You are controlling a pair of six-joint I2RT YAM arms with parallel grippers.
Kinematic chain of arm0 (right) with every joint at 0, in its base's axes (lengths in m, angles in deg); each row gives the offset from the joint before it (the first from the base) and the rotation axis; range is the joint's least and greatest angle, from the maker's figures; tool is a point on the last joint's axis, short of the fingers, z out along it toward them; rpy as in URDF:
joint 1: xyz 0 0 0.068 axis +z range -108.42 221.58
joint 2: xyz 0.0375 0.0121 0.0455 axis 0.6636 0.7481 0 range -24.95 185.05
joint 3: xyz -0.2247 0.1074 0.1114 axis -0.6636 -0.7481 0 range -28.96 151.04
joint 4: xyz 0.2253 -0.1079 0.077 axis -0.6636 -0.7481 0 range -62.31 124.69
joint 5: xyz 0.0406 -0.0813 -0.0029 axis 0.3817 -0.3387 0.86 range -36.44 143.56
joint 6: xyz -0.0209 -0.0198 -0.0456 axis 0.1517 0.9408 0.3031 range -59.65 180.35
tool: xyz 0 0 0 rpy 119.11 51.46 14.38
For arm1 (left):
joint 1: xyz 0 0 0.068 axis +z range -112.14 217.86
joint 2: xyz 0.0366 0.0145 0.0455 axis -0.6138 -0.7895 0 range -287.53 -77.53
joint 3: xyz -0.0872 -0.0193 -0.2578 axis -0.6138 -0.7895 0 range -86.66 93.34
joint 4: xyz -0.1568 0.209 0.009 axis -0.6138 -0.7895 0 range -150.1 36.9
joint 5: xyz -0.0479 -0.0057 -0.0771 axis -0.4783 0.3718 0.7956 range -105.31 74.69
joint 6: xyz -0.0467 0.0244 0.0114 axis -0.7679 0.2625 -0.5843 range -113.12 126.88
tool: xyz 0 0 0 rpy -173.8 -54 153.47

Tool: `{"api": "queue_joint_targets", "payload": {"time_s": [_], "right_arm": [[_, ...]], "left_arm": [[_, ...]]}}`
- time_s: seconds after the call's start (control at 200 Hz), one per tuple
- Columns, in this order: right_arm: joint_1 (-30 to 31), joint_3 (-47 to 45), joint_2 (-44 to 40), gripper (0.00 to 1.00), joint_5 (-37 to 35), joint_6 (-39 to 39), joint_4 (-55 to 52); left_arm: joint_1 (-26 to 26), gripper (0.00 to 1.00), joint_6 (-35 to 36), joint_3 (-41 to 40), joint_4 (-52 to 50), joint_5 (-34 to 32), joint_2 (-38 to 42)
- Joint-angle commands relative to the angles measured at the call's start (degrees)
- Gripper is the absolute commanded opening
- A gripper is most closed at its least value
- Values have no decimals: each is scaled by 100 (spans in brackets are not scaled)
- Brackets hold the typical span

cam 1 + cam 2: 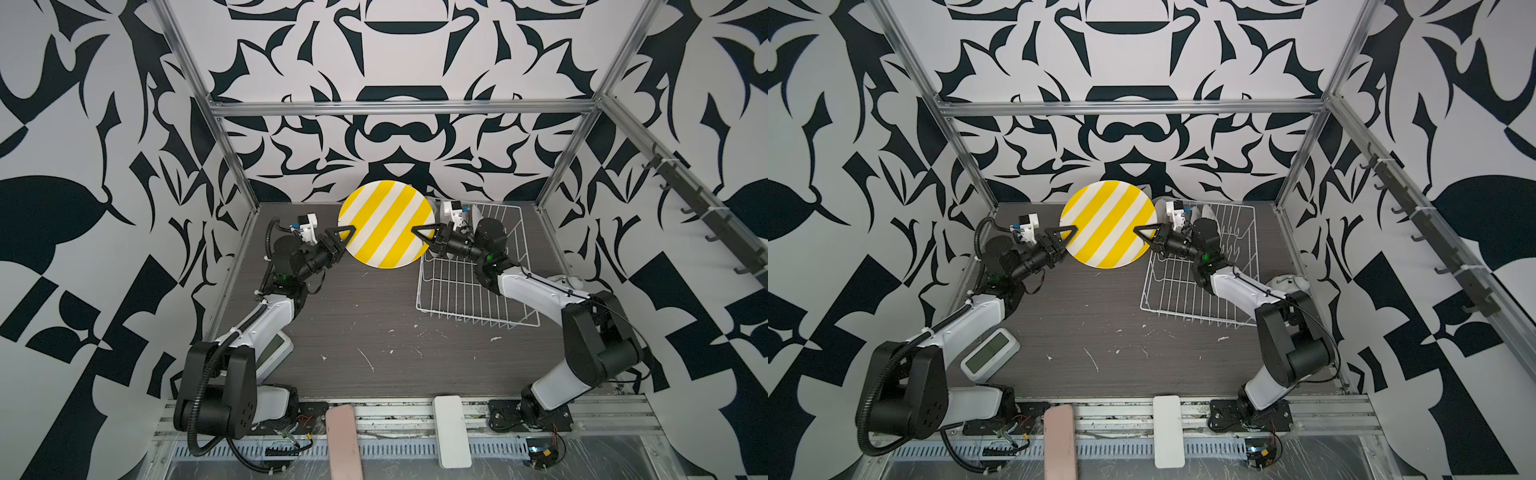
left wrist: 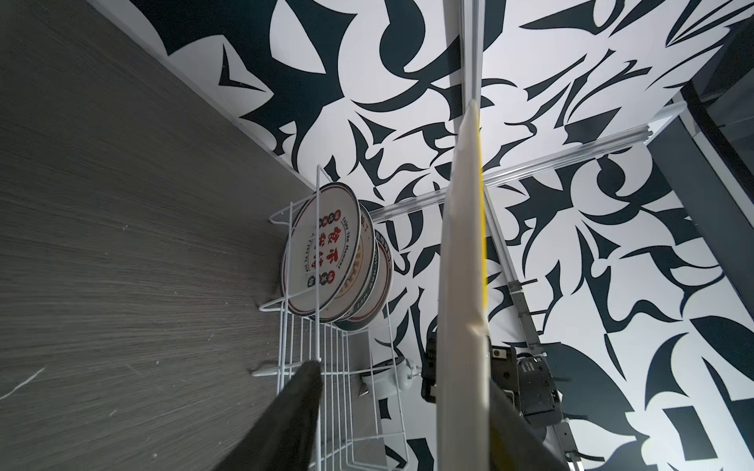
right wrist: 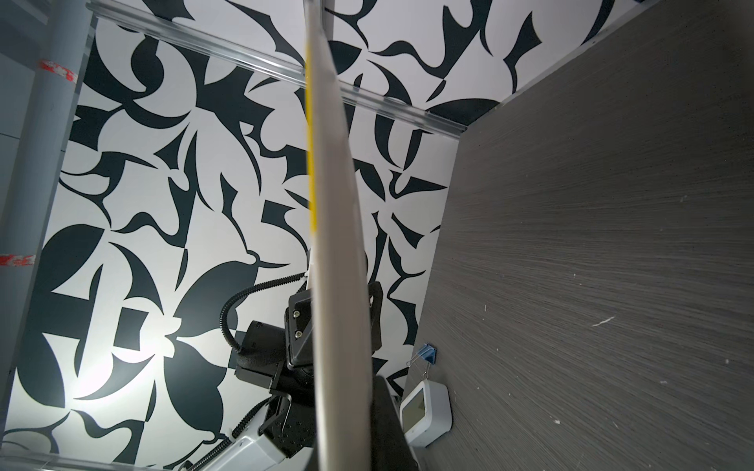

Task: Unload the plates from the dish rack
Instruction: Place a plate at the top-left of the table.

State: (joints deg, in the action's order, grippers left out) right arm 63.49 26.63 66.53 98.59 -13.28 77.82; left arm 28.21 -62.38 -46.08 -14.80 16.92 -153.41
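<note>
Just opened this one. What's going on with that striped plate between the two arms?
The right gripper is shut on one edge of the yellow-and-white striped plate, holding it raised above the table beside the dish rack. The left gripper straddles the opposite edge with its jaws open, so this looks like a handover in progress. The smaller printed plates stand upright at the rack's far end, not yet unloaded.

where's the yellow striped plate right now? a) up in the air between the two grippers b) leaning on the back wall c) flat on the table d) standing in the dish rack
a: the yellow striped plate is clear of the dish rack, the right gripper shut on one edge, the left gripper open around the opposite edge.
</note>
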Motion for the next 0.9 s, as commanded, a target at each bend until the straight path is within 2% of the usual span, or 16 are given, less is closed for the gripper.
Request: {"api": "queue_joint_targets", "payload": {"time_s": [0.0, 0.24, 0.67, 0.735, 0.78, 0.895], "right_arm": [[54, 267, -127, 0, 220, -82, 802], [76, 283, -69, 0, 255, -107, 822], [75, 268, -34, 0, 343, -240, 1017], [72, 283, -34, 18, 357, -240, 1013], [71, 295, -25, 29, 387, -248, 1013], [76, 269, -28, 42, 406, -258, 1019]], "left_arm": [[17, 53, -62, 3, 90, 139, 101], [22, 40, -87, -6, 77, 161, 113], [19, 9, -147, -69, 116, 117, 87], [20, 0, -148, -88, 138, 106, 86], [24, 0, -145, -109, 151, 76, 75], [77, 0, -155, -112, 179, 107, 71]]}}
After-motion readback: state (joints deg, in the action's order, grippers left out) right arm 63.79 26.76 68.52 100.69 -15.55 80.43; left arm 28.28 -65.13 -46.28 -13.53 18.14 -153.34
